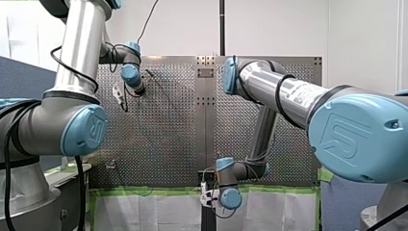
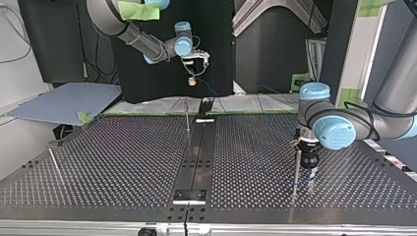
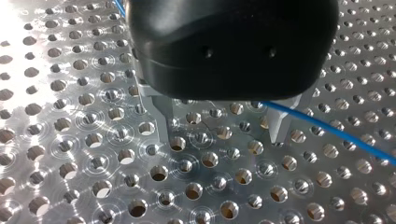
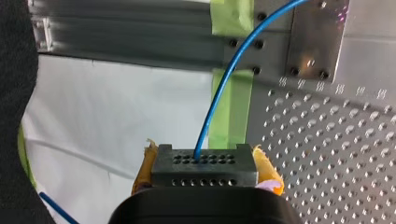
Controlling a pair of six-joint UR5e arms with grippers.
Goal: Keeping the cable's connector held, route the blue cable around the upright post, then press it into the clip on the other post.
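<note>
With my left end effector open, clamping nothing, beside the upright post at the top view's four o'clock, blue cable tension could tug the connector from my right end effector's closed pads.

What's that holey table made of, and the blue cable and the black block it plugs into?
Table: bare metal, probably aluminium; bright glare and ring-shaped machining marks round the holes. Blue cable: smooth, slightly glossy jacket, likely plastic; it bends in an easy curve. Connector: matte black block with rows of small holes; plastic or coated metal, hard to say.
</note>
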